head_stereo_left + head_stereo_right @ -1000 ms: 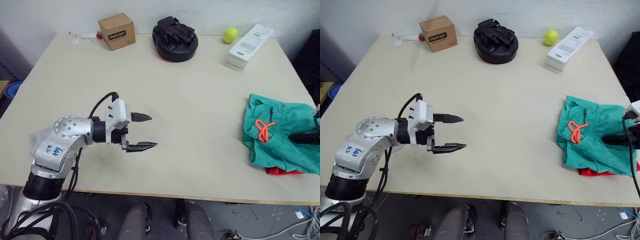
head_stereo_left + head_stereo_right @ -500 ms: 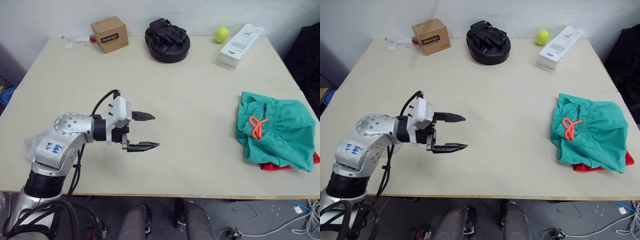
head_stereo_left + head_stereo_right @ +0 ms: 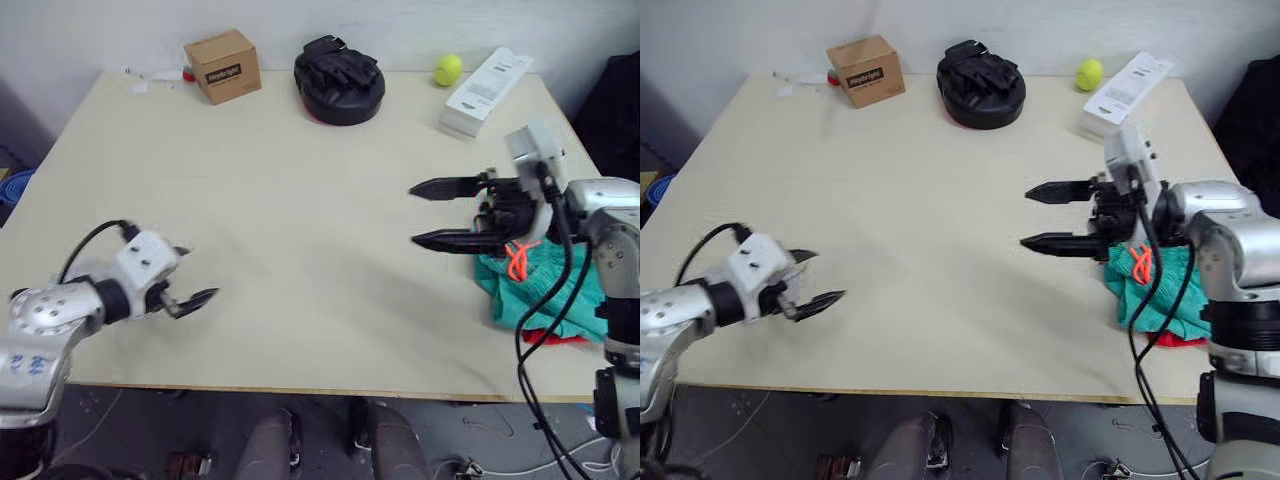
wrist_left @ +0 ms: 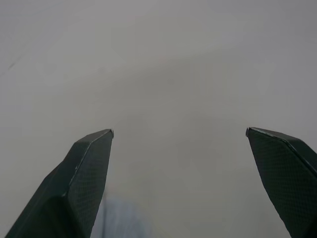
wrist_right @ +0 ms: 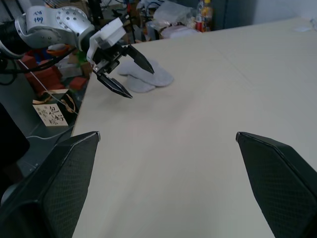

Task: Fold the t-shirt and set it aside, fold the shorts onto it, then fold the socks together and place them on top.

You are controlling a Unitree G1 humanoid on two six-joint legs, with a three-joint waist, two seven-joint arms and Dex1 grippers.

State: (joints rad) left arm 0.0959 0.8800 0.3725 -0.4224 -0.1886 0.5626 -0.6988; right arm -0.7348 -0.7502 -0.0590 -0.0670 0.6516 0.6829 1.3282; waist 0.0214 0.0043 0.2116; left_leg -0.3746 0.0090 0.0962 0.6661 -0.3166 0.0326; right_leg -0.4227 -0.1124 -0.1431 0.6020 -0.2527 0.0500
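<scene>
I see both grippers spread apart and empty: left gripper (image 3: 192,287) low near the worktop's (image 3: 300,210) front-left edge, right gripper (image 3: 428,213) beside the shorts (image 3: 515,295). The socks (image 5: 143,79) apparently lie behind the left gripper.

Matt, pale wood-look table (image 3: 300,200) carries crumpled teal-green cloth shorts (image 3: 540,290) with an orange cord drawstring (image 3: 516,260), soft grey knit socks (image 5: 143,79), a brown cardboard box (image 3: 222,65) and a fuzzy yellow tennis ball (image 3: 448,69).

Teal-green shorts (image 3: 540,285) with orange drawstring (image 3: 517,260), red t-shirt (image 3: 548,337), light grey socks (image 5: 144,79)
</scene>
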